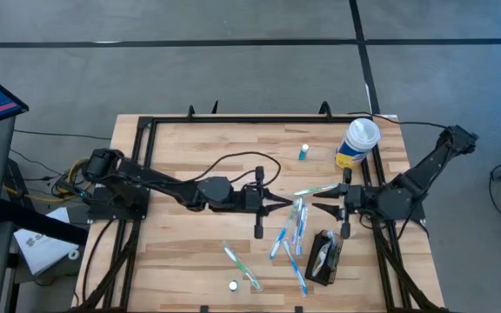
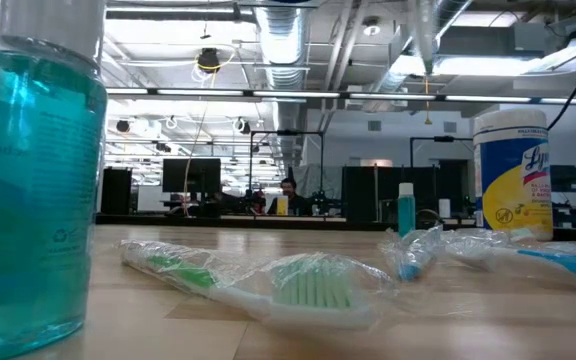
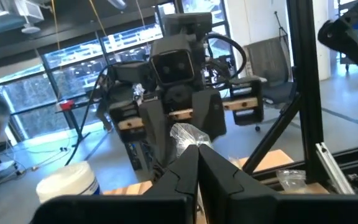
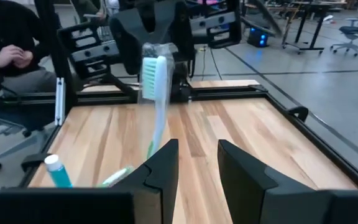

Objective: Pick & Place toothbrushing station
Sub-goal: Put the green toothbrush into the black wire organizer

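A green-and-white toothbrush (image 1: 317, 189) in clear wrap is held in the air between my two grippers near the table's middle. My left gripper (image 1: 287, 202) is shut on its wrapped end. My right gripper (image 1: 320, 207) faces it, open. The brush's handle (image 4: 157, 124) runs down past one right finger (image 4: 163, 163); I cannot tell if they touch. The black box-shaped holder (image 1: 324, 258) lies on the table nearer the front, below my right gripper, with wrapped brushes in it. My left gripper pinches the toothbrush's plastic-wrapped end (image 3: 188, 135) between its shut fingertips (image 3: 180, 171). The fingers are level and point toward the table's right. The brush sticks out from them toward my right gripper, clear of the table.
Several blue wrapped toothbrushes (image 1: 292, 233) lie loose in front of the grippers, one more (image 1: 242, 266) and a small white cap (image 1: 233, 284) near the front edge. A yellow-and-blue canister (image 1: 357, 143) and a small blue tube (image 1: 303, 153) stand at the back right. A blue bottle (image 2: 28, 170) stands close to the low camera.
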Robot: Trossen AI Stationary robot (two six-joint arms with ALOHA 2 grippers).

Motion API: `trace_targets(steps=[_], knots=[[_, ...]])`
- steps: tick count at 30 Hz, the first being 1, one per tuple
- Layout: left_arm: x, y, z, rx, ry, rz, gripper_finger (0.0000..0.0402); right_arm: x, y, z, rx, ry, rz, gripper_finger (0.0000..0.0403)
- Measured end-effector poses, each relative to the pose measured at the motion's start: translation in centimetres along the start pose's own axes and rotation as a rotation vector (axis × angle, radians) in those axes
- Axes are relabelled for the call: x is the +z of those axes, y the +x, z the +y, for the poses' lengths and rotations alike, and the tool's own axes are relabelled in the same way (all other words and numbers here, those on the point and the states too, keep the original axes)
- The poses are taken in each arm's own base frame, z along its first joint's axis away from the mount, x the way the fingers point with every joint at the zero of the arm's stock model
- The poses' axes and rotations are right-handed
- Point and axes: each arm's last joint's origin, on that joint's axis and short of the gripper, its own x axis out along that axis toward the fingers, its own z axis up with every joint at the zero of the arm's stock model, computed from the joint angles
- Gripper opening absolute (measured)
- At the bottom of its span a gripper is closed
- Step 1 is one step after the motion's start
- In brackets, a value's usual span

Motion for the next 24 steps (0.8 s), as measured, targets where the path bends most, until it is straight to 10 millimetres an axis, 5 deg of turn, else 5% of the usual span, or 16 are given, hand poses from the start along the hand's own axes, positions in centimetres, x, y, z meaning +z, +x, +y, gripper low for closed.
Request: trace_targets(steps=[24], knots=[[-0.8,1.0,-0.5,-0.001,0.019,0.009,0.0000,-0.6,3.2,1.2,0.093,-0.015,0.028,0.0103]])
